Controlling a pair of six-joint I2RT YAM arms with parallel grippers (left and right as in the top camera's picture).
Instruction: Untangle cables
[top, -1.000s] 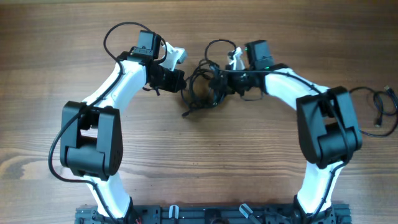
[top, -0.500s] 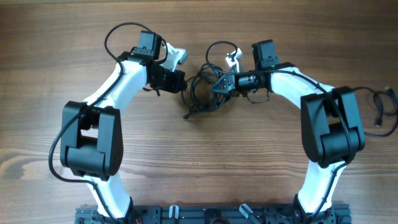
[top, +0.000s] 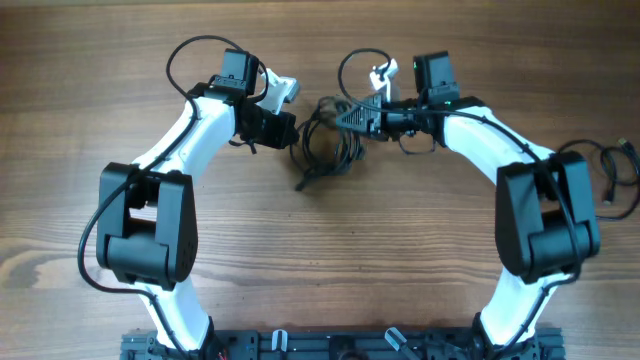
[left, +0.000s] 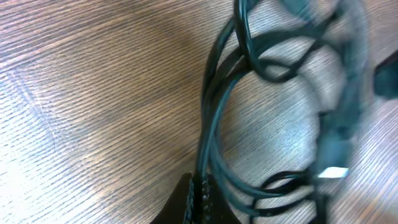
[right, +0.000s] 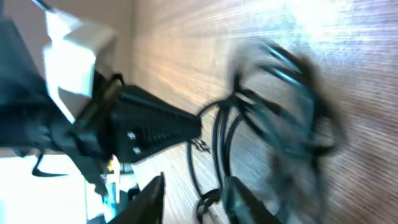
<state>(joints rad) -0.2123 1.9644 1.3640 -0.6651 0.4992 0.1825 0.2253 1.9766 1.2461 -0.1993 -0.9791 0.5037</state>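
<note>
The cables (top: 325, 148) lie as a black knot of loops on the wood between my two grippers. My left gripper (top: 296, 131) is at the knot's left side. In the left wrist view it (left: 200, 188) is shut on a few strands, and the cables (left: 273, 106) loop away from it, with a silver-tipped plug (left: 333, 173) blurred at the right. My right gripper (top: 347, 117) is at the knot's upper right, tilted, with its jaws apart. In the right wrist view it (right: 196, 200) is open, a loose loop of cable (right: 205, 202) lies on the wood between its fingers, and the tangle (right: 280, 118) lies beyond.
Another thin black cable (top: 612, 172) with plugs lies alone at the table's right edge. Both white arms reach in from the base rail (top: 330, 345) at the front. The right arm's white camera mount (right: 78, 53) is close to my right gripper.
My right gripper has opened, let go of the strands and risen a little. The knot has shifted a little. The left arm has not moved.
</note>
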